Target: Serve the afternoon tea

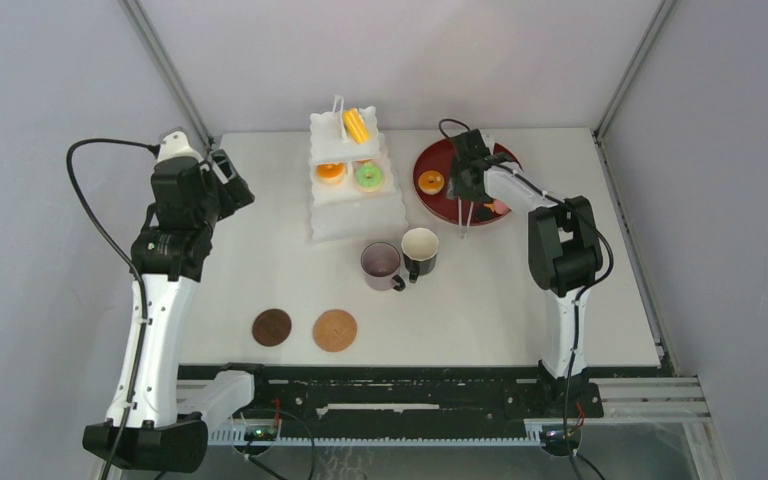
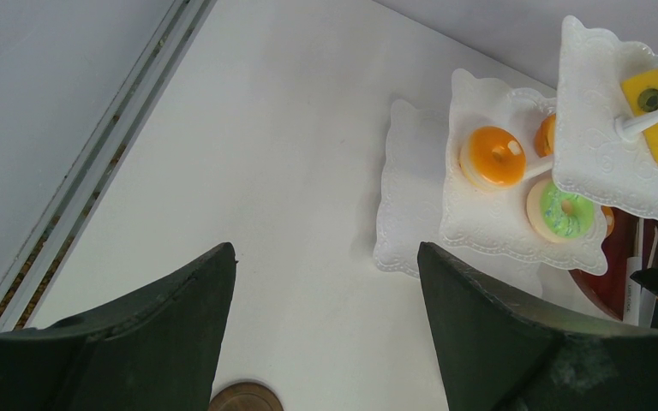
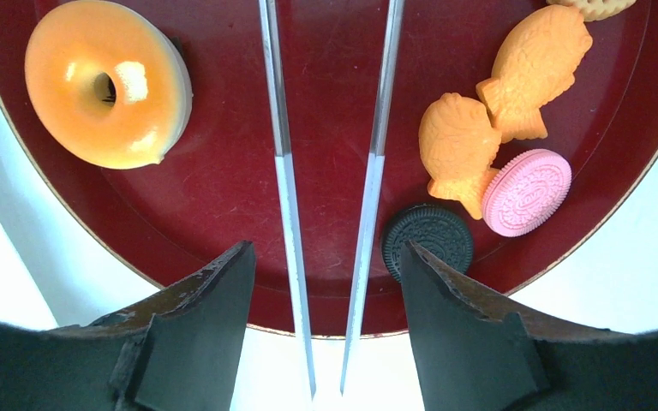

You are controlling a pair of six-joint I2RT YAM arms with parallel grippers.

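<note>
A: Status, near to far?
B: Dark coaster (image 1: 271,327) and tan coaster (image 1: 335,330) sit side by side near the tabletop's (image 1: 260,250) front edge. Mauve mug (image 1: 381,265) and black mug (image 1: 420,250) are mid-table, just beside each other, off the coasters.
A: Stand?
B: White stand (image 1: 355,215) is at the back. Orange donut (image 1: 330,172) and green donut (image 1: 368,176) are on the middle tier, yellow pastry (image 1: 356,125) on top.
A: Claws?
B: Left claw (image 2: 326,248) gapes over bare tabletop left of the stand. Right claw (image 3: 327,247) is spread above the red tray (image 1: 438,205), with the tongs (image 3: 284,171) between its fingers, unpinched.
</note>
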